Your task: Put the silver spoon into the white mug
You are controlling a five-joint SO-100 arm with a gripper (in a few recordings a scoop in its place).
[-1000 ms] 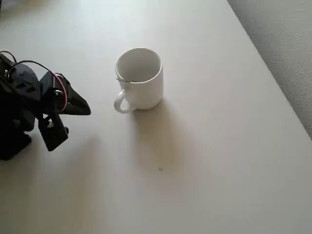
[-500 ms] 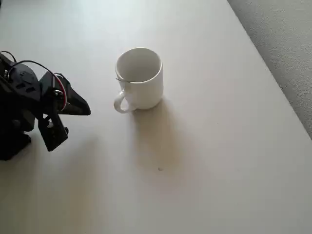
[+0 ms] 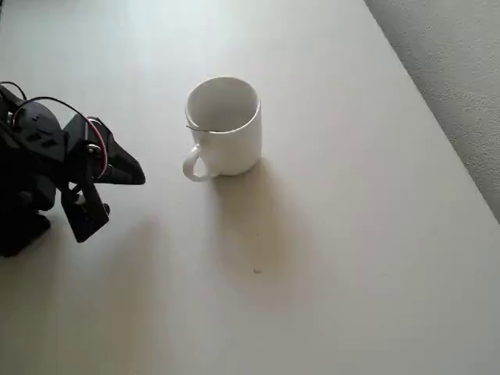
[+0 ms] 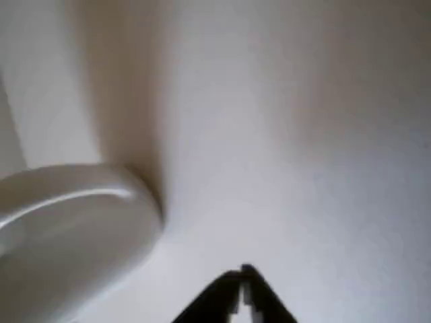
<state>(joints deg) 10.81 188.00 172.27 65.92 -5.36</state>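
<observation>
In the overhead view the white mug (image 3: 226,129) stands upright near the table's middle, its loop handle pointing down-left. A thin silver sliver of the silver spoon (image 3: 197,127) rests against the mug's inner left rim; the rest of it is hidden inside. My black gripper (image 3: 139,175) hovers to the left of the mug, apart from it, tip pointing right. In the wrist view the gripper (image 4: 244,282) is shut with nothing between its fingertips, and the mug (image 4: 67,229) is a blurred white shape at the lower left.
The pale table (image 3: 328,258) ends along a slanted right edge, with grey floor (image 3: 457,70) beyond it. My arm's black body (image 3: 31,180) takes up the left edge. A tiny dark speck (image 3: 257,271) lies below the mug.
</observation>
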